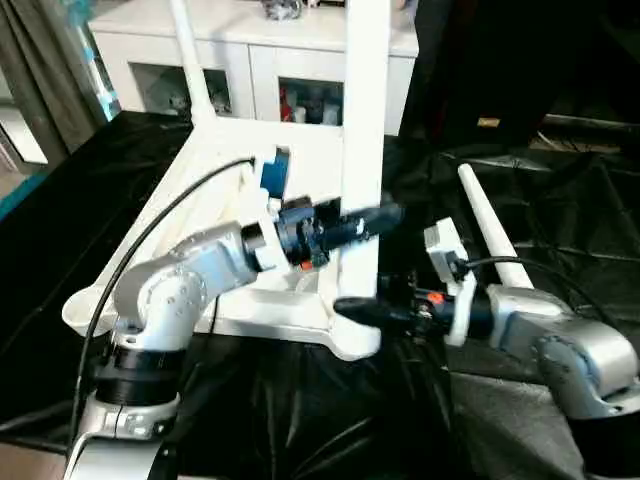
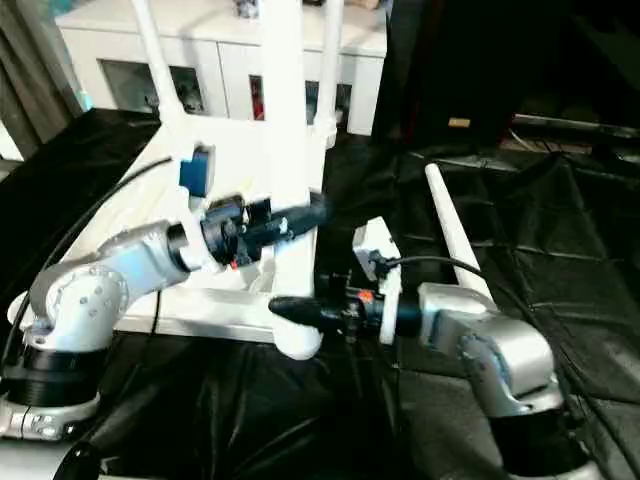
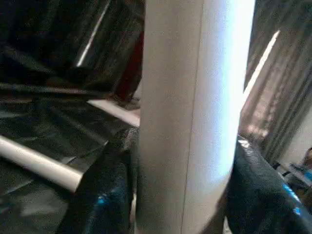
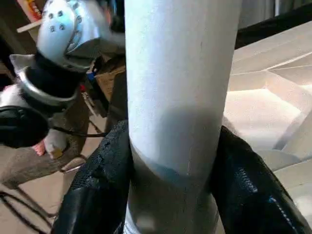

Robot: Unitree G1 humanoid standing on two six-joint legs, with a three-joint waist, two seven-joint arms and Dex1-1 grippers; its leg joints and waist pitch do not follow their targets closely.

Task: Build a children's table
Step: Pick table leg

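The children's table top (image 1: 222, 150) lies upside down on the black cloth, ribbed side up. At its near right corner socket (image 1: 352, 338) a white leg (image 1: 365, 120) stands upright. My left gripper (image 1: 375, 220) is shut on this leg at mid-height, and the left wrist view has the leg (image 3: 190, 112) between the black fingers (image 3: 105, 190). My right gripper (image 1: 355, 310) is shut on the same leg lower down, just above the socket; its fingers (image 4: 97, 185) hug the tube (image 4: 175, 97). Two more legs (image 1: 188, 60) (image 2: 330, 60) stand at the far corners. A loose leg (image 1: 488, 225) lies on the cloth to the right.
A white glass-door cabinet (image 1: 250, 50) stands behind the black-draped table (image 1: 560, 200). A black cable (image 1: 160, 225) arcs over my left forearm. Grey curtain hangs at the far left (image 1: 40, 70). The cloth is wrinkled around the loose leg.
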